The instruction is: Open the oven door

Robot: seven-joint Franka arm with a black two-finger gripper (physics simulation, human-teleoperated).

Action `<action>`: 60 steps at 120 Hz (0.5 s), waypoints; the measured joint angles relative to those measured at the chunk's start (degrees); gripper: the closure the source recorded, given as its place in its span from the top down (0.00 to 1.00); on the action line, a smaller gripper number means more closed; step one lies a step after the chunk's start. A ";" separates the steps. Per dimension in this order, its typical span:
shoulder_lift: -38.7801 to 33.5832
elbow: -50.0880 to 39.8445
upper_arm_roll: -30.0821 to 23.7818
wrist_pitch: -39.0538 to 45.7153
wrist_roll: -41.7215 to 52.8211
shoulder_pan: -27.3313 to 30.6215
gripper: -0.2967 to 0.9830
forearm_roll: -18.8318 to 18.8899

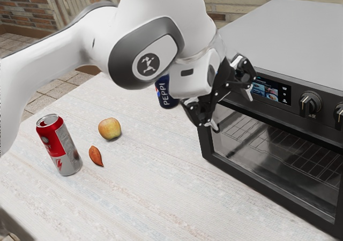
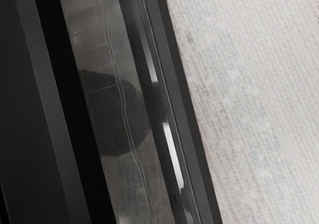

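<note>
Exterior view, left to right: red-and-silver can [image 1: 60, 145] is standing on the desk [image 1: 134, 193]. Small pointed reddish-brown item [image 1: 95, 155] is lying just beside it, apple [image 1: 110, 128] sitting near both. Dark blue PEPPI can [image 1: 166, 93] is standing behind, partly hidden by the arm [image 1: 144, 48]. Claw [image 1: 231, 111] is hanging at the oven front near the door's upper corner, fingers spreading wide apart, clamping nothing. Can't tell if either finger is touching the door. Oven [image 1: 289, 32] is sitting at the exterior view's right, its glass door [image 1: 268, 184] facing the desk area and looking closed.
</note>
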 joint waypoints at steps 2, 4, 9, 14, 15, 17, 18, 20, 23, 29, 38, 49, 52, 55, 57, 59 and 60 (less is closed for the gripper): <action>0.08 -0.02 0.00 0.00 0.07 -0.02 0.75 -0.04; 0.14 -0.04 0.00 0.00 0.14 -0.03 0.75 -0.08; 0.27 -0.12 0.00 0.00 0.29 -0.02 0.75 -0.18; 0.33 -0.22 0.04 0.01 0.43 -0.01 0.75 -0.43; 0.34 -0.24 0.05 0.01 0.46 0.00 0.75 -0.47; 0.36 -0.28 0.06 0.01 0.51 0.01 0.75 -0.55; 0.38 -0.30 0.06 0.01 0.54 0.02 0.75 -0.59; 0.40 -0.34 0.07 0.01 0.59 0.04 0.75 -0.66; 0.43 -0.40 0.08 0.01 0.66 0.06 0.75 -0.76; 0.60 -0.47 0.09 0.01 0.79 0.09 0.75 -0.92; 0.74 -0.75 0.26 0.01 0.93 0.01 0.75 -1.13; 0.74 -1.19 0.34 0.01 1.02 0.02 0.75 -1.27; 0.72 -1.35 0.36 0.02 1.04 -0.01 0.76 -1.30; 0.62 -1.63 0.38 0.02 1.04 -0.02 0.77 -1.32; 0.52 -1.85 0.38 0.02 1.04 -0.04 0.77 -1.33; 0.43 -2.07 0.40 0.02 1.03 -0.07 0.77 -1.34; 0.38 -2.17 0.41 0.02 1.02 -0.10 0.77 -1.35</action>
